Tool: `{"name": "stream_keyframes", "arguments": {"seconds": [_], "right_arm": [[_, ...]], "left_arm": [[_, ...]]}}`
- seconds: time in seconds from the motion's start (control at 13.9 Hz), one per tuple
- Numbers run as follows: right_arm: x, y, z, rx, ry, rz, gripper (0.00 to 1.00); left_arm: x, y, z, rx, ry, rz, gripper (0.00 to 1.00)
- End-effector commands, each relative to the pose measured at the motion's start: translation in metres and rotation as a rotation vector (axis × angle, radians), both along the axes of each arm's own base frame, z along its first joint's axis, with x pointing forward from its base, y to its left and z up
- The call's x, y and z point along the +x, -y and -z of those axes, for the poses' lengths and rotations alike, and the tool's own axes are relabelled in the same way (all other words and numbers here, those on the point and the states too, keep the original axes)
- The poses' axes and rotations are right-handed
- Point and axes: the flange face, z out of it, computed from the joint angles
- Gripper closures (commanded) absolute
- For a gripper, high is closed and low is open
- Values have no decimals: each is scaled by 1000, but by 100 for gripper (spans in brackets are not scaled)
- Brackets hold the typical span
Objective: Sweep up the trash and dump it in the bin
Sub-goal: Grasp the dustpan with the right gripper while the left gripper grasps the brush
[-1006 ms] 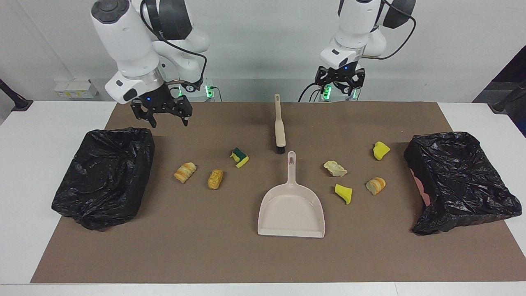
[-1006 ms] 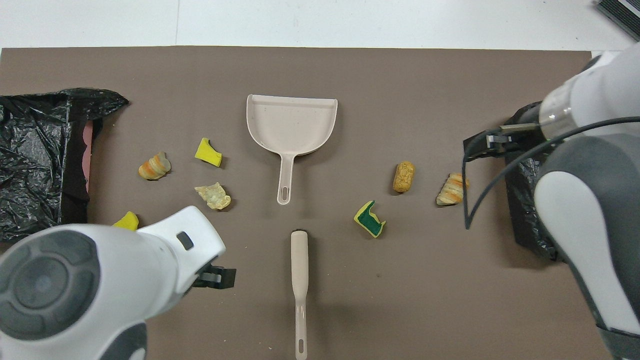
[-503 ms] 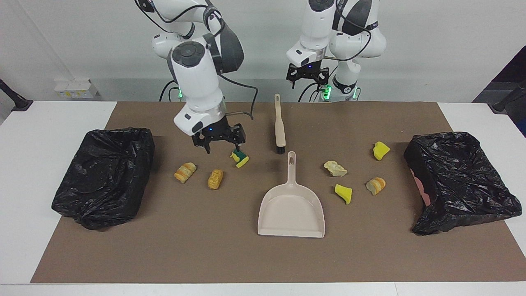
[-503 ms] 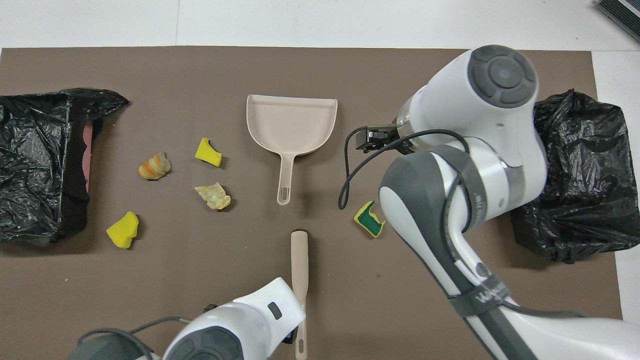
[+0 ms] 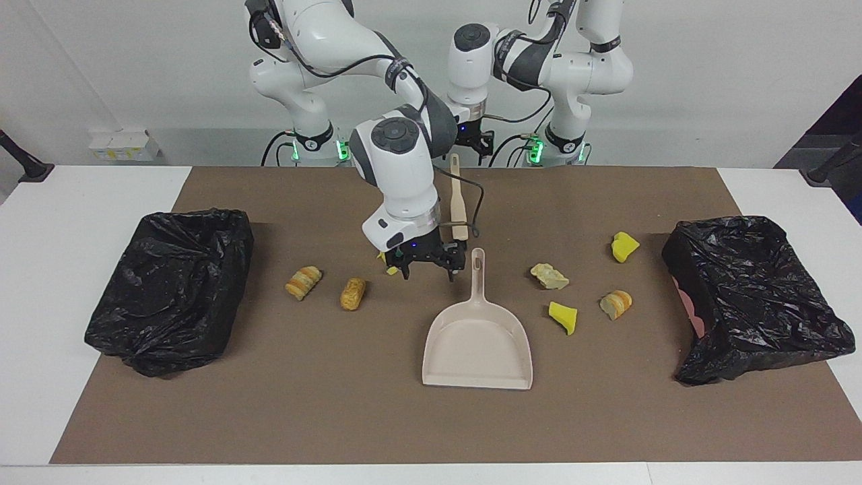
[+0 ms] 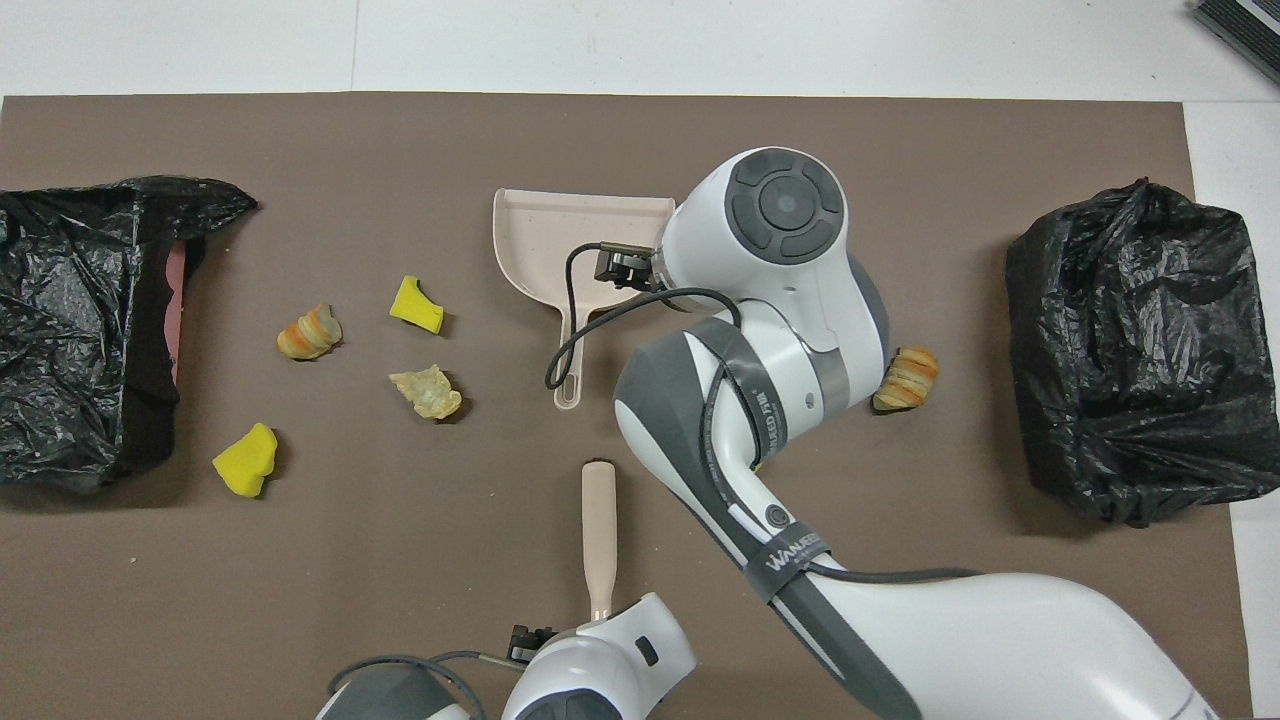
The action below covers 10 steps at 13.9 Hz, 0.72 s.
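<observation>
The beige dustpan (image 5: pixel 478 343) lies mid-mat, its handle (image 5: pixel 478 266) pointing toward the robots. The brush (image 5: pixel 458 202) lies nearer the robots. My right gripper (image 5: pixel 429 273) is open and well above the mat, between the dustpan handle and the green-and-yellow sponge (image 5: pixel 390 270), which it mostly hides. My left gripper (image 5: pixel 473 147) hovers over the brush handle's end. Two bread-like lumps (image 5: pixel 304 282) (image 5: pixel 353 294) lie toward the right arm's end. A pale lump (image 5: pixel 549 276), two yellow wedges (image 5: pixel 563 317) (image 5: pixel 624 246) and a striped lump (image 5: pixel 615 304) lie toward the left arm's end.
A bin lined with a black bag stands at each end of the brown mat (image 5: pixel 172 289) (image 5: pixel 754 296). In the overhead view my right arm (image 6: pixel 770 300) covers part of the dustpan (image 6: pixel 560 240) and the scraps beside it.
My right gripper swung from near the bin at its end to the middle and came down beside the dustpan handle. My left gripper moved over the brush handle's end.
</observation>
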Motion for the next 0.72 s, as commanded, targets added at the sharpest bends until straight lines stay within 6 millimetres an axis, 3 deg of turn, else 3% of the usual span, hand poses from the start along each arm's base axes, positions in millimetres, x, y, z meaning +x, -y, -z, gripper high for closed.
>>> {"name": "stream_keyframes", "arguments": {"seconds": [0.0, 0.14, 0.29, 0.65], "right_arm": [[16, -32, 17, 18, 6, 41, 0], [15, -45, 28, 41, 26, 74, 0], [-2, -73, 45, -9, 22, 22, 0], [-19, -84, 58, -86, -17, -31, 1]], "left_arm": [[-2, 11, 35, -21, -64, 4, 0], [-3, 11, 40, -23, -67, 0, 0], [-2, 11, 46, -23, -81, -2, 0], [-3, 6, 55, -13, -88, -17, 0]]}}
